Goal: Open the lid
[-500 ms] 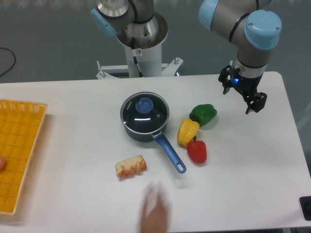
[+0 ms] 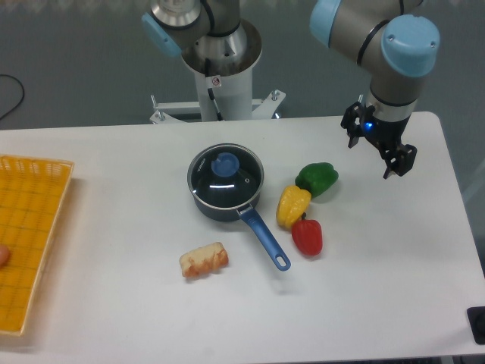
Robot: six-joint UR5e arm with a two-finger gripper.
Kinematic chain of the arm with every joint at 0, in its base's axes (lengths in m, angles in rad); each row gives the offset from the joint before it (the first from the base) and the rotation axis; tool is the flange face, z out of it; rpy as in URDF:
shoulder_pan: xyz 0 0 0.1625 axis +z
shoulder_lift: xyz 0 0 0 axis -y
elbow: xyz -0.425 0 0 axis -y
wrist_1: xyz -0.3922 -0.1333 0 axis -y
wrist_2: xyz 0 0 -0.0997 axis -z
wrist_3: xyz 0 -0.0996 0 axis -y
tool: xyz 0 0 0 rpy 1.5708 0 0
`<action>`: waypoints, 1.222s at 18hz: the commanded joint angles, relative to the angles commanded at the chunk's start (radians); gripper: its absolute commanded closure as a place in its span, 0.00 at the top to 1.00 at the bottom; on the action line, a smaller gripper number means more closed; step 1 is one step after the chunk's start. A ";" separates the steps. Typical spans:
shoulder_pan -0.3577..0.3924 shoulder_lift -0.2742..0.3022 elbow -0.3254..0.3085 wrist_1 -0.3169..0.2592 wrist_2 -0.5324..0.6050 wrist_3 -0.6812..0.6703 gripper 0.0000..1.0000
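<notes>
Nothing of the task looks done yet: the lid (image 2: 225, 177) sits closed on the dark saucepan (image 2: 214, 206) near the middle of the tabletop (image 2: 114, 303), while the gripper (image 2: 378, 149) hangs well apart to the far right, its fingers apart and holding nothing. The whole approach, the grasp on the blue knob (image 2: 225, 164) and the lift are left. A green pepper (image 2: 317, 179), yellow pepper (image 2: 292, 205) and red pepper (image 2: 307, 236) lie between gripper and pan, a likely obstacle to a low approach; a bread piece (image 2: 204, 260) lies nearer and a yellow basket (image 2: 30, 235) far left.
</notes>
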 joint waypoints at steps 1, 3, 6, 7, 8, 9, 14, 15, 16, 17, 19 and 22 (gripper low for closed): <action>0.000 0.000 -0.005 0.002 0.000 -0.014 1.00; 0.002 -0.002 -0.009 0.017 0.003 -0.040 1.00; 0.005 0.000 -0.032 0.034 -0.002 -0.038 1.00; 0.005 0.000 -0.041 0.044 -0.006 -0.035 1.00; 0.003 0.000 -0.057 0.063 -0.008 -0.040 1.00; 0.002 0.002 -0.063 0.080 -0.008 -0.048 1.00; -0.083 0.029 -0.097 0.068 0.000 -0.343 1.00; -0.107 0.040 -0.126 0.077 -0.003 -0.380 1.00; -0.132 0.043 -0.132 0.081 -0.006 -0.418 1.00; -0.156 0.043 -0.132 0.078 0.000 -0.436 1.00; -0.224 0.040 -0.132 0.074 0.027 -0.442 1.00; -0.276 0.044 -0.138 0.068 0.037 -0.443 1.00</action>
